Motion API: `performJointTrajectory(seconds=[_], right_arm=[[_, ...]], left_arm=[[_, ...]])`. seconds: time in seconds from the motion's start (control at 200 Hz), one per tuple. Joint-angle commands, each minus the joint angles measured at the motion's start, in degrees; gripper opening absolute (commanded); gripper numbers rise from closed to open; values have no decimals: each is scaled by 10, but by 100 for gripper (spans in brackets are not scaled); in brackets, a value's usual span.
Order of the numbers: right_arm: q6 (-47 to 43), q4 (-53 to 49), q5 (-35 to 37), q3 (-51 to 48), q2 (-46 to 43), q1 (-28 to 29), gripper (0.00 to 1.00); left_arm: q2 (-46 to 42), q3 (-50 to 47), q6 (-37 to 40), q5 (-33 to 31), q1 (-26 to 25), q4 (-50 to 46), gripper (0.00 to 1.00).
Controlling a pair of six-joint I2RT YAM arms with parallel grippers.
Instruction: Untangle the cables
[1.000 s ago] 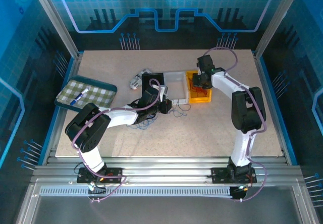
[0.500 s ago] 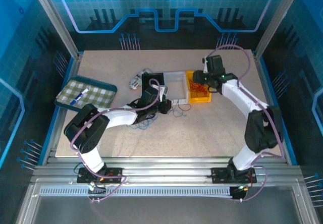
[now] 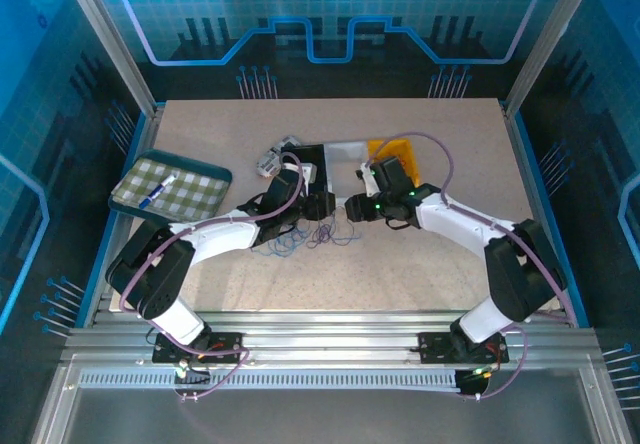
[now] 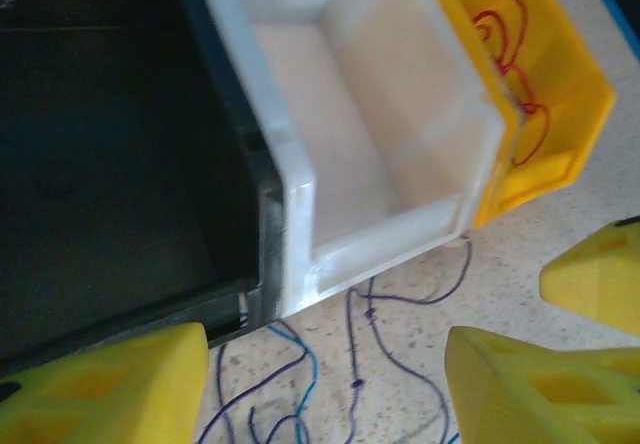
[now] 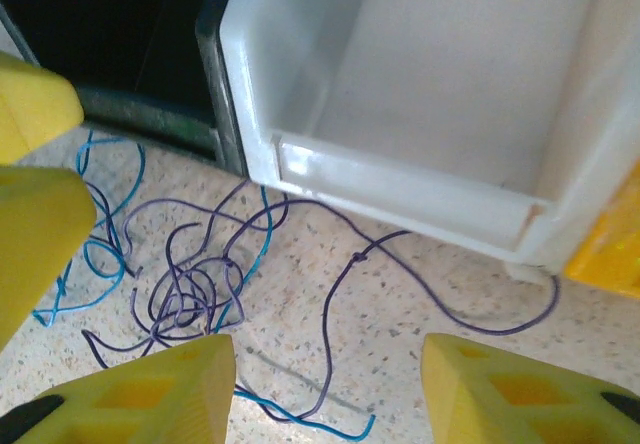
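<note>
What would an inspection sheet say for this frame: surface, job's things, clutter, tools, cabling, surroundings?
Surface: speckled beige table.
Job's things: purple and blue cables tangled on the table before the white bin; red cable in the yellow bin.
Clutter: black bin; teal tray with checked cloth, marker.
Tools: left tool and right tool open, near the tangle, holding nothing.
Cabling: purplish arm cables, loose loops.
Surroundings: blue panels, metal frame.
</note>
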Motion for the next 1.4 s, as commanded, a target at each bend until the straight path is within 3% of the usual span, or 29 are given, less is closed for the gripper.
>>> performJointTrajectory(seconds=[0.0, 0.21, 0.5, 0.741, 0.866, 0.981, 1.121, 1.261, 1.391], right_arm=[[-20, -2, -38, 25, 31, 9, 51], [-47, -1, -83, 64, 96, 33, 49], [-30, 6, -108, 125, 185, 35, 38], [-23, 18, -83, 128, 189, 34, 3], [-24, 17, -75, 99, 150, 32, 1], [-23, 13, -52, 73, 101, 32, 1], [-7, 8, 57, 51, 24, 31, 0], [32, 2, 260, 44, -57, 28, 0], [66, 5, 391, 48, -114, 20, 0]], left_arm=[[2, 16, -1, -28, 4, -68, 62], [-2, -3, -12, -77, 6, -77, 62], [-8, -16, -28, -108, 11, -103, 61], [4, -22, 0, -86, 13, -125, 60], [39, -7, 16, -80, 13, -159, 54], [72, 3, 24, -74, 13, -170, 37], [114, 28, 24, -88, 13, -194, 20], [147, 50, 10, -116, 13, -221, 2], [170, 63, -20, -151, 13, -249, 0]])
